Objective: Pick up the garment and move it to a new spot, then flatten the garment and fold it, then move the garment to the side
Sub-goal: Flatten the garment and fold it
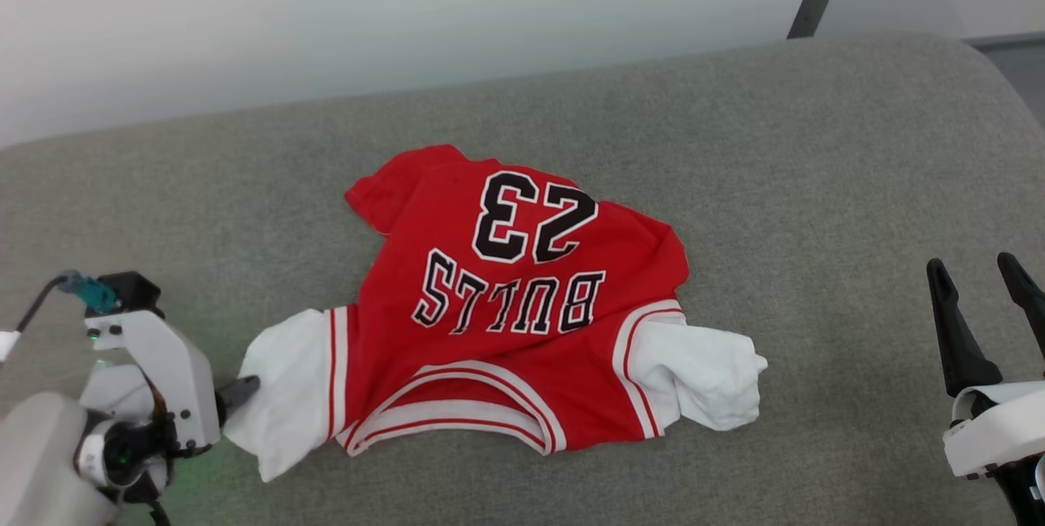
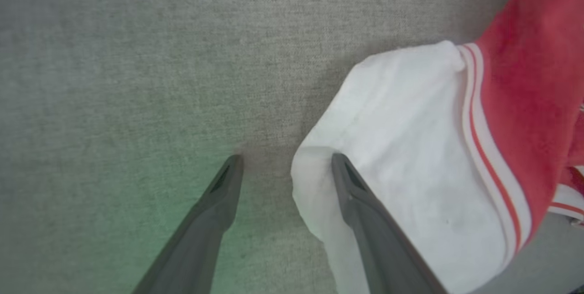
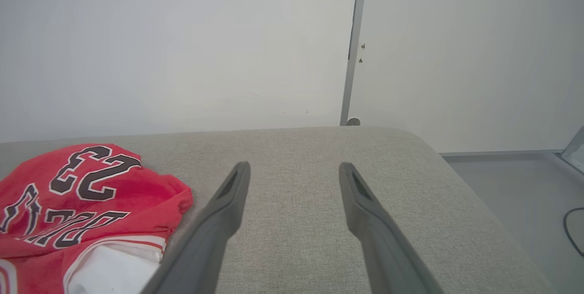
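Closing on the white sleeve needs care: the left gripper is spread, with one finger upon the sleeve's outer edge and the other on the grey cushion just beside it. I judge it should reach a little deeper before pinching, to catch both layers. The shirt lies crumpled on the cushion, collar toward the robot. The right gripper, spread and empty, stands well apart from the shirt's other sleeve.
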Motion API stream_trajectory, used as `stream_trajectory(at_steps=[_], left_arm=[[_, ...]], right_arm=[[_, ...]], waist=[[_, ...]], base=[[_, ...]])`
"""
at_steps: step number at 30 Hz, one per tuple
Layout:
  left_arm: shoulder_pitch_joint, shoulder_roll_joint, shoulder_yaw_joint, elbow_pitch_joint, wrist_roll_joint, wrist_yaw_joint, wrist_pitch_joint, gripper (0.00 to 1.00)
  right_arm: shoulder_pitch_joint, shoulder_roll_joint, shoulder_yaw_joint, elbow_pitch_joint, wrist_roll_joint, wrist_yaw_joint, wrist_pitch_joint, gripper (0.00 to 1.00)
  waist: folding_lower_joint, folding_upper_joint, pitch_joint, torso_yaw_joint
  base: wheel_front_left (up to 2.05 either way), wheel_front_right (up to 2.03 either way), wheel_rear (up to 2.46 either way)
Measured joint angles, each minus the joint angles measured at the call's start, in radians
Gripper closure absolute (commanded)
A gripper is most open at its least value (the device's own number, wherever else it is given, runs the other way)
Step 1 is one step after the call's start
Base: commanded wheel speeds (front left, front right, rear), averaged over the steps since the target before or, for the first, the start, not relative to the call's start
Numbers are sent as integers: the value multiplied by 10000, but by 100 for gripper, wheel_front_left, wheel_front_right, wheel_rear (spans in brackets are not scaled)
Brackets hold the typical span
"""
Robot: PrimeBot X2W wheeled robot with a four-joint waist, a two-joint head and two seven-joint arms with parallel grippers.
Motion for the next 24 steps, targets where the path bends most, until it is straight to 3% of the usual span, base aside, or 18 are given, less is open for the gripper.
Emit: stream_trajectory(at_steps=[14,15,16,24], left_arm=[[-917,-453,-203,1415,-314,-113,828,0],[-950,-464,-253,1434,-314,-115,918,53],[-976,-470,-276,1440,-313,-134,943,100],[-1220,-474,-293,1383,-173,-46,696,100]], right_arm=[[-183,-69,-163,-27,-2,0,119,0],[-188,-65,-163,-23,-4,0,136,0],[-192,-59,-165,-6,-4,0,171,0],[-31,-236,700,-21,895,0,2075,0]], waist=[[0,0,319,-22],[0,0,330,-16],[0,0,343,-8],[0,0,543,72]], base=[[0,0,0],[0,0,0],[0,0,0],[0,0,0]])
